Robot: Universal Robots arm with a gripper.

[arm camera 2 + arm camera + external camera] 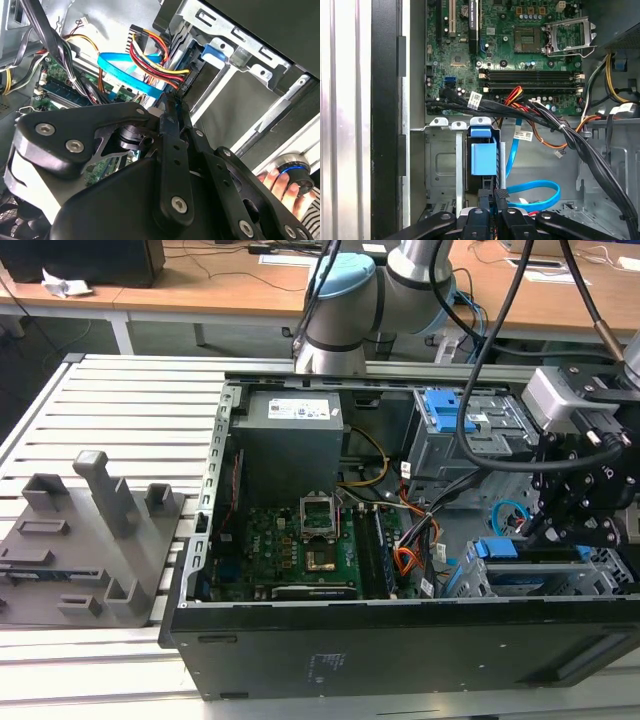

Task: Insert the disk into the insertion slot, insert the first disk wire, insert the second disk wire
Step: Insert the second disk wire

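**Inspector:** Where the arm [350, 310] reaches into the computer case [400, 640], what is the condition of the hand [492, 196]?

**Technician:** The fingers are drawn close together, leaving a narrow gap. The plug end of the second disk wire [540, 187] sits between the tips. The rest of that light-blue cable loops away across the case floor.

**Inspector:** Position of the hand relative to the bay?

**Technician:** It is at the rear edge of the disk [483, 155]. The disk's blue carrier is seated inside the insertion slot [442, 165].

**Inspector:** Status of the first disk wire [150, 60]?

**Technician:** In the second wrist view, its red, orange and black strands end in a black plug. That plug is against the back of the disk, just beside the fingertips.

**Inspector:** Describe the surroundings, largest item first.

**Technician:**
- The worktop [130, 410] is a slotted aluminium surface. The open case lies on it.
- Wooden tops [200, 290] with cables stand behind it.
- A grey fixture block [90, 540] rests on the worktop, to the exterior view's left of the case.
- Inside the case are the power supply [295, 445] and the motherboard [520, 45].
- In the second wrist view, a person's fingers [275, 181] touch a blue-ringed knob [295, 175].
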